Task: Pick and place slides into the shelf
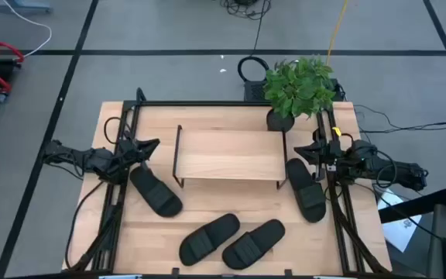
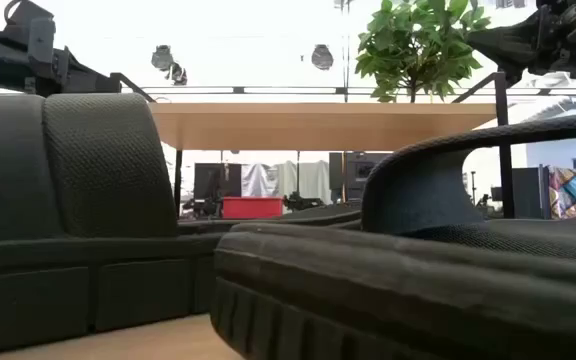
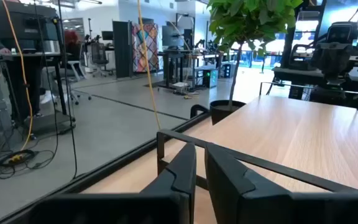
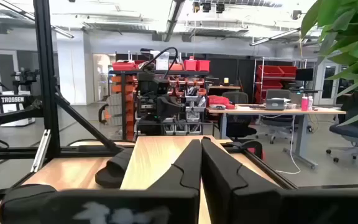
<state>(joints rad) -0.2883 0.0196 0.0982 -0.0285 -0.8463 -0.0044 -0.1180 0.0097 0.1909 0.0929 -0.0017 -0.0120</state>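
Observation:
Four black slides lie sole-down on the table. One slide [image 1: 155,191] is left of the shelf, one [image 1: 305,188] is right of it, and two [image 1: 208,237] [image 1: 253,242] lie side by side near the table's near edge. These two fill the low view [image 2: 68,220] [image 2: 418,270]. The shelf [image 1: 227,155] [image 2: 318,125] stands mid-table on its thin black legs with a bare plank top. My left gripper [image 1: 152,144] [image 3: 201,168] hovers shut by the shelf's left end, above the left slide's far end. My right gripper [image 1: 300,147] [image 4: 201,158] hovers shut by its right end.
A potted green plant [image 1: 300,85] stands at the shelf's far right corner, close to my right arm. Black frame rails [image 1: 122,201] [image 1: 339,209] run along the table's left and right sides. Bare wood [image 1: 231,198] lies between the shelf and the near slides.

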